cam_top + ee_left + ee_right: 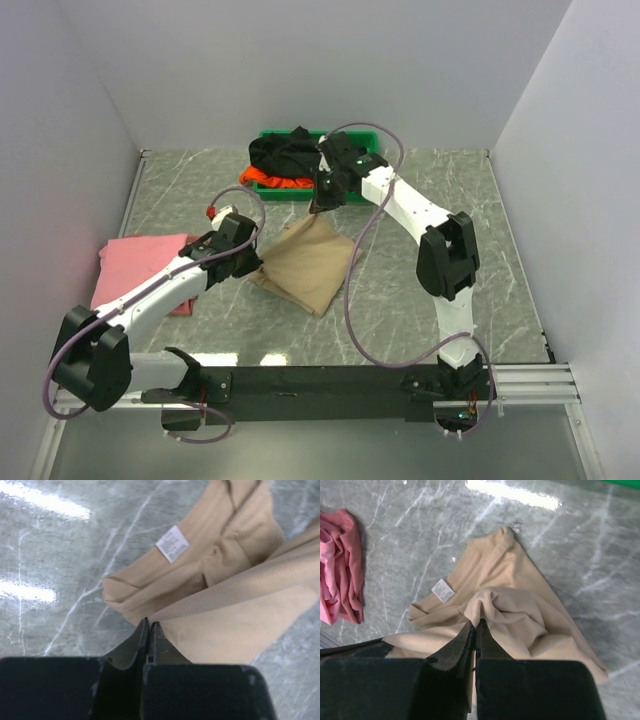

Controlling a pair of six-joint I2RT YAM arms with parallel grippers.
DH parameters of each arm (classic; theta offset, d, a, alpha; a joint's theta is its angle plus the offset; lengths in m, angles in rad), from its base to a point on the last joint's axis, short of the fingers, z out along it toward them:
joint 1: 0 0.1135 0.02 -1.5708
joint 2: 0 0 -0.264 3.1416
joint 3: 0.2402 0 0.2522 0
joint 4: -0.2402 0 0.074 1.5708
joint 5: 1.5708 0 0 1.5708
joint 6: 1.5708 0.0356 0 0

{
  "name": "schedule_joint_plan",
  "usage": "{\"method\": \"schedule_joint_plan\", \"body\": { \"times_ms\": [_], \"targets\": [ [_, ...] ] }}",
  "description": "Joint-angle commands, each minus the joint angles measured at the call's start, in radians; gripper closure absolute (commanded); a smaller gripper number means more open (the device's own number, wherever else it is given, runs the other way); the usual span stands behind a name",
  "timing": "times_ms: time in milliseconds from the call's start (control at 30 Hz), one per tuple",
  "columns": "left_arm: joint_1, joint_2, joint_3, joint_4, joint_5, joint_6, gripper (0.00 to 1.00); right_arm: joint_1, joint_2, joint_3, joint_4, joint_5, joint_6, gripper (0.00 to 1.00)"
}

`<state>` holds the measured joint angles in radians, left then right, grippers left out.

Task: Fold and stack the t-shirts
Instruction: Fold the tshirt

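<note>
The beige t-shirt (308,265) is held up by two corners at the centre of the counter (440,190). The pink t-shirt (140,265) is well apart at 9 o'clock. The black t-shirt (285,152) and orange t-shirt (272,182) are heaped in and over the green tray (268,136) at 12 o'clock. Both sets of jaws are pressed together on the beige cloth. Those of the left arm (170,290) pinch a thin edge at the shirt's 9 o'clock side. Those of the right arm (400,205) pinch a ribbed bunch at its 12 o'clock corner.

The main risk, as I judge it, is slip. The left jaws hold only a sliver of fabric at their very tips, and a taut band runs away from them, so a pull apart could draw it free. The right jaws seem to hold several layers, so lifting may raise a wad rather than 1 clean edge and leave the shirt twisted. The 2 grips look unmatched, so spreading could skew the cloth and spoil the fold. A drag towards 9 o'clock could foul the pink t-shirt.
</note>
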<state>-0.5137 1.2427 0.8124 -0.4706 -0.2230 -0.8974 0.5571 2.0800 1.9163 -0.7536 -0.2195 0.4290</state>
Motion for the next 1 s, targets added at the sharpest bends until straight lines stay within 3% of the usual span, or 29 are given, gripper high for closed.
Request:
{"method": "schedule_joint_plan", "body": {
  "times_ms": [0, 100, 167, 200, 233, 267, 300, 400, 733, 967],
  "targets": [
    [0.029, 0.043, -0.031, -0.030, -0.042, -0.028, 1.00, -0.008, 0.037, 0.067, 0.085, 0.017, -0.003, 1.00],
    [0.064, 0.073, -0.042, -0.005, -0.046, -0.046, 0.99, -0.008, 0.094, 0.092, 0.100, 0.025, 0.007, 1.00],
    [0.089, 0.099, -0.039, -0.003, -0.039, -0.058, 0.93, -0.008, 0.130, 0.104, 0.121, 0.013, 0.007, 0.97],
    [0.095, 0.107, -0.036, -0.003, -0.035, -0.060, 0.85, -0.008, 0.143, 0.115, 0.117, 0.006, 0.014, 0.79],
    [0.096, 0.113, -0.032, -0.006, -0.032, -0.061, 0.44, -0.006, 0.167, 0.145, 0.105, -0.012, 0.008, 0.68],
    [0.096, 0.121, -0.029, -0.016, -0.029, -0.063, 0.15, -0.008, 0.176, 0.165, 0.090, -0.030, 0.001, 0.44],
    [0.096, 0.120, -0.024, -0.020, -0.021, -0.061, 0.01, -0.006, 0.183, 0.183, 0.074, -0.038, -0.009, 0.33],
    [0.096, 0.081, -0.036, -0.023, -0.015, -0.067, 0.01, -0.005, 0.144, 0.176, 0.072, -0.040, -0.035, 0.23],
    [0.096, -0.018, -0.114, 0.044, 0.099, -0.069, 0.01, -0.006, -0.191, -0.316, 0.259, -0.038, -0.076, 0.18],
    [0.095, -0.048, -0.206, 0.200, 0.263, -0.089, 0.01, -0.006, -0.179, -0.488, 0.296, -0.034, -0.088, 0.16]
  ]
}}
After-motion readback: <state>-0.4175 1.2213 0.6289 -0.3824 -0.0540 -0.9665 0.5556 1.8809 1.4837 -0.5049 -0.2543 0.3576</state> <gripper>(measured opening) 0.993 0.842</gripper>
